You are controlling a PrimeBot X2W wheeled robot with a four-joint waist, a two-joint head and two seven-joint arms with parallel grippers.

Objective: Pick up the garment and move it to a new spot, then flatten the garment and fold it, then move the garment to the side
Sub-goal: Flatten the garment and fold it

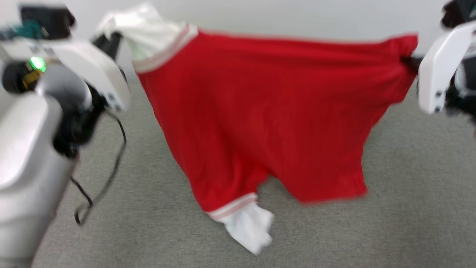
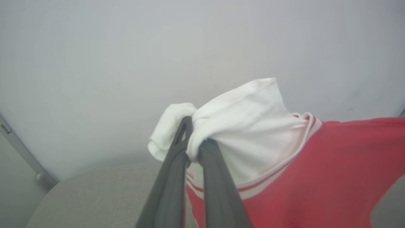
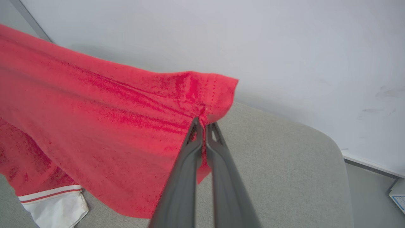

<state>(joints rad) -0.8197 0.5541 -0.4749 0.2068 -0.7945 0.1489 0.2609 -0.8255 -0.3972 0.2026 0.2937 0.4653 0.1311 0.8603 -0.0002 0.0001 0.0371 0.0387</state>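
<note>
The robot is in the first part of the job: the jersey (image 1: 260,123) is up off the grey table (image 1: 409,216) and hangs stretched between the two arms like a banner in front of the pale wall (image 3: 284,47), its red body spread wide. The left gripper (image 2: 194,134) is clenched on a bunch of the upper white sleeve (image 2: 250,126), with cloth bulging out past both dark fingers. The right gripper (image 3: 203,122) is pinched tight on a red corner by the stitched hem (image 3: 218,85), where the fabric puckers at the fingertips. Most of the jersey is in the air; the other white sleeve (image 1: 249,227) droops lowest and seems to brush the table (the head view is blurred, so whether it truly touches cannot be told for sure). The picking up therefore looks done, and the move to a new spot appears to be in hand rather than finished, since the jersey is not yet laid down. All the rest is left: spreading the jersey flat on the table, folding it, and shifting the folded bundle to the side. The two-point hold looks a sound start for laying it flat, though the left grip sits out on the sleeve rather than at the shoulder and may leave that end crumpled.
</note>
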